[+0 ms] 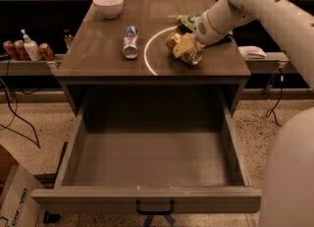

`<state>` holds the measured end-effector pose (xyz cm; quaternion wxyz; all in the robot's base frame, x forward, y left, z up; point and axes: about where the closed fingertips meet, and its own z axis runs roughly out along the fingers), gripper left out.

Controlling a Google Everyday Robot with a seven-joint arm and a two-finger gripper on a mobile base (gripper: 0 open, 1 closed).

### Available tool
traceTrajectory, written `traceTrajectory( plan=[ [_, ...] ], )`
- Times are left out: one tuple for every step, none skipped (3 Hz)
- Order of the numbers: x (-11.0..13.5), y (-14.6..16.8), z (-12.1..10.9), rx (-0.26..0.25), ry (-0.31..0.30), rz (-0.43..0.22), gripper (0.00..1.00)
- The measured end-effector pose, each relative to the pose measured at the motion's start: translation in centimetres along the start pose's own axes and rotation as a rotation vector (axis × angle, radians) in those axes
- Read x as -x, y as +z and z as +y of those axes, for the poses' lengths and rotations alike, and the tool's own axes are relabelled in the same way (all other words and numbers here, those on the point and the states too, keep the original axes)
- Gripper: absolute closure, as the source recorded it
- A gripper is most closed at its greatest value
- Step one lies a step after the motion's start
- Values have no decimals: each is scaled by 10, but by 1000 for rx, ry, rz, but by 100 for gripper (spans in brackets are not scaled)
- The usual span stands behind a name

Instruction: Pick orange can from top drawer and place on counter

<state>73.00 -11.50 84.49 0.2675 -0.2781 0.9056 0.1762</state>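
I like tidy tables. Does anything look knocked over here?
Yes. The silver-and-blue can and the orange can, at the tool, both lie tipped over on the counter. The top drawer stands wide open.
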Motion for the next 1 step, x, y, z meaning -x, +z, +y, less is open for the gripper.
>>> traceTrajectory(
  plan=[
    [0, 3, 1, 3, -1, 3, 0]
  ],
)
